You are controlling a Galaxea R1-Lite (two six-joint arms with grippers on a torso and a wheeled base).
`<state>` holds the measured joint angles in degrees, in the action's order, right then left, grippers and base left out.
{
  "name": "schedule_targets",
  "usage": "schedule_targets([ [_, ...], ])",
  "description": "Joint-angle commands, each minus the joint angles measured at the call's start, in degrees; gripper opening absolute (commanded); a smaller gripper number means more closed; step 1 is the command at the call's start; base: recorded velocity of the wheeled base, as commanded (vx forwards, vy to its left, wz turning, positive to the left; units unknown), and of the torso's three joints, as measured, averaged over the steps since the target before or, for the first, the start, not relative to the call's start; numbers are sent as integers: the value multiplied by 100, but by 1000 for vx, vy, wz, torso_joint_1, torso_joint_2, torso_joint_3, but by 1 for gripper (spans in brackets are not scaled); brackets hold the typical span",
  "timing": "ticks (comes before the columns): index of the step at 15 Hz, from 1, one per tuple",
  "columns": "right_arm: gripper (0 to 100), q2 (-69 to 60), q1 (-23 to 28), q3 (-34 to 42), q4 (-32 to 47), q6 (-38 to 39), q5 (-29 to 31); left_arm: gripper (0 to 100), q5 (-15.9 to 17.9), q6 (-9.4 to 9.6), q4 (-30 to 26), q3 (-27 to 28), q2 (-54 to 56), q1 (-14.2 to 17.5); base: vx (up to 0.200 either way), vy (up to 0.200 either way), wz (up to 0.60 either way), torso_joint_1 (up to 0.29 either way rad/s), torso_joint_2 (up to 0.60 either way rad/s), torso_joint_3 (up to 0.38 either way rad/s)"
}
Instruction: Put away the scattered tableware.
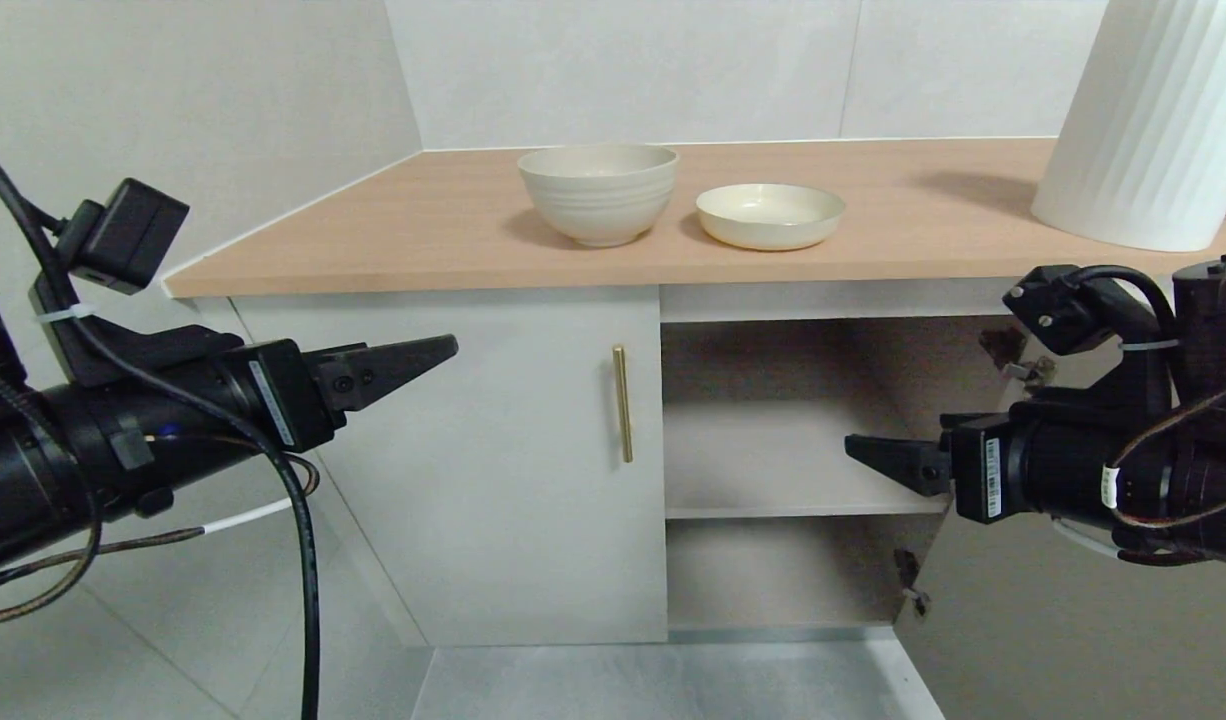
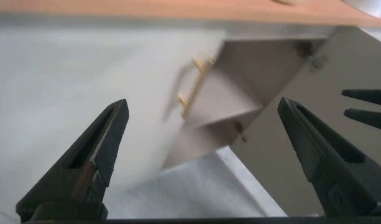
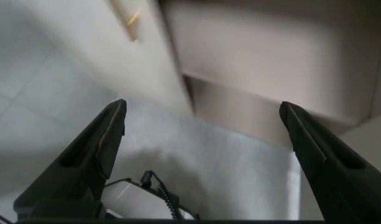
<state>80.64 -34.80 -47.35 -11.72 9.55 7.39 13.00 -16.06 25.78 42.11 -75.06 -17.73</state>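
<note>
Head view: ribbed bowl (image 1: 598,190) beside shallow dish (image 1: 770,213) atop the cabinet (image 1: 493,450). Wrist views: left gripper (image 2: 202,102) and right gripper (image 3: 202,104) spread wide, empty; their stickers (image 1: 270,400) illegible.

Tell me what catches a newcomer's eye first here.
A deep ribbed bowl and a shallow dish sit side by side, apart, on the wooden countertop. Below them the right compartment of the cabinet stands open, showing a shelf. The left end effector and right end effector, both open, hang before it.

Pale tiled walls (image 1: 623,60) behind a wood-topped table (image 1: 423,235); underneath, white cabinet (image 1: 823,300), left door (image 1: 473,500) shut, brass handle (image 1: 622,403), right side open onto a shelf (image 1: 773,470); grey floor (image 1: 673,680).
</note>
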Motion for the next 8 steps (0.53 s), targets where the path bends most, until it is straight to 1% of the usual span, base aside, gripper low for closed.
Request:
schedule_targets([
  [1, 100, -5, 0, 33, -15, -5, 0, 100, 1, -3, 6, 8, -18, -3, 200, 0, 0, 7, 2, 2],
  [5, 100, -5, -9, 50, -15, -14, -9, 100, 1, -3, 6, -1, 9, -3, 200, 0, 0, 4, -1, 2],
  [8, 100, 4, -9, 50, -15, -14, -9, 100, 1, -3, 23, -27, 61, -12, 0, 0, 0, 0, 0, 0],
])
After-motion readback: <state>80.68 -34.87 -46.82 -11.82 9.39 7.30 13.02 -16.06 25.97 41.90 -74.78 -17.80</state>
